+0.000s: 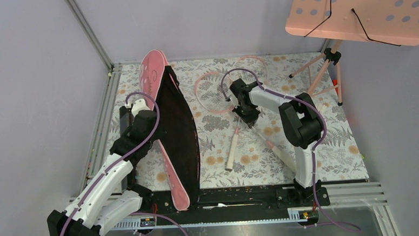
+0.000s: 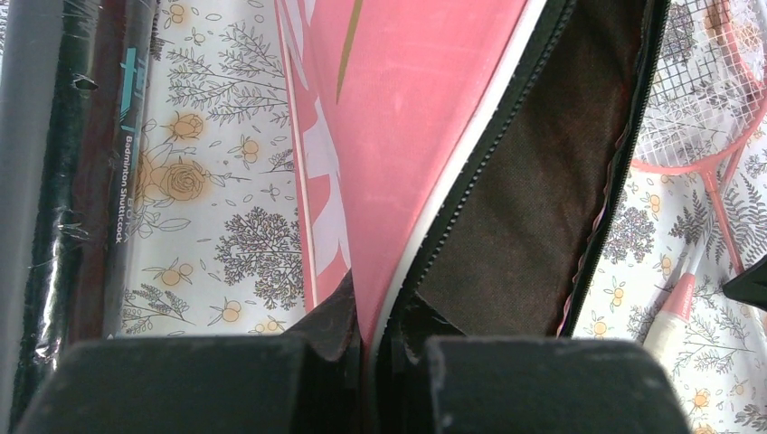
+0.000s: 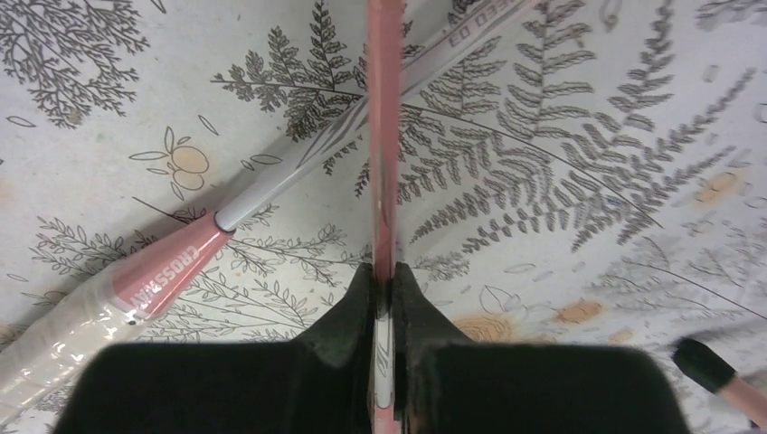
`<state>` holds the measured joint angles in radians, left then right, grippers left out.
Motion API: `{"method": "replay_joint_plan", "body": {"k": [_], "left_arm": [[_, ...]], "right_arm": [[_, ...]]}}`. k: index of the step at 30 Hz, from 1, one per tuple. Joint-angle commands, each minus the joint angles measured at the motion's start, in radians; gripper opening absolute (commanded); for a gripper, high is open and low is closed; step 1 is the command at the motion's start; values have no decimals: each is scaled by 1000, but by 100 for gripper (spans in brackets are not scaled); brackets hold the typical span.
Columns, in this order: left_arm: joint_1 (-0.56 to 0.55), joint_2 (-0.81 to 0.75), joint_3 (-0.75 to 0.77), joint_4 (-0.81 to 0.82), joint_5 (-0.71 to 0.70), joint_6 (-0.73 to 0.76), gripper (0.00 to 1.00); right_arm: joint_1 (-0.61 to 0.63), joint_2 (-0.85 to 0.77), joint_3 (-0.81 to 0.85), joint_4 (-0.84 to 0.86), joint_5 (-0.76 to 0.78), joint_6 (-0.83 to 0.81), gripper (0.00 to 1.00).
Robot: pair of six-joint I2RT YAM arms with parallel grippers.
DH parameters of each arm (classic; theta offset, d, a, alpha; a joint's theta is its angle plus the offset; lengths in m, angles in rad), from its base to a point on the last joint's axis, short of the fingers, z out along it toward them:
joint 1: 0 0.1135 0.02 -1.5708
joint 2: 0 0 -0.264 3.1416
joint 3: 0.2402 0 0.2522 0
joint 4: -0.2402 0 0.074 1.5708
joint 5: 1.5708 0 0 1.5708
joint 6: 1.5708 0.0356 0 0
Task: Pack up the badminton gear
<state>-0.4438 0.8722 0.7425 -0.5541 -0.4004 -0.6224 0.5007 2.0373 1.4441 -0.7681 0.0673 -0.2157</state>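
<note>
Bag (image 1: pixel 179 131) gapes unzipped, dark-lined; racket shaft (image 3: pixel 384 136) thin, pink.

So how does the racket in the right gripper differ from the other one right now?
The gripped racket has its pink shaft pinched in the right gripper; the loose racket lies free on the mat. The gripped racket's shaft crosses over the loose racket's grey shaft. Both are outside the bag.

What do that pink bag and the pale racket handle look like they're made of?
Racket bag: smooth pink outside with a slight sheen, likely coated fabric or vinyl; the lining is matte dark cloth by its look. Racket handle: pale grip under shiny, wrinkled clear film, probably plastic wrap.
</note>
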Motion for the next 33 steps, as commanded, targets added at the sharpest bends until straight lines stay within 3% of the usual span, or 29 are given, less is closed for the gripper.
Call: {"method": "replay_joint_plan", "body": {"k": [1, 8, 16, 26, 33], "left_arm": [[8, 7, 15, 90, -30, -15, 0], [27, 107, 68, 108, -15, -20, 0], [110, 330, 230, 138, 27, -26, 0], [169, 610, 463, 188, 146, -17, 0], [169, 663, 458, 242, 248, -35, 0]], "right_arm": [[40, -136, 36, 17, 86, 8, 0], [95, -371, -54, 73, 172, 143, 0], [182, -512, -115, -34, 220, 210, 0], [294, -430, -113, -52, 202, 238, 0], [371, -242, 14, -87, 224, 243, 0]]}}
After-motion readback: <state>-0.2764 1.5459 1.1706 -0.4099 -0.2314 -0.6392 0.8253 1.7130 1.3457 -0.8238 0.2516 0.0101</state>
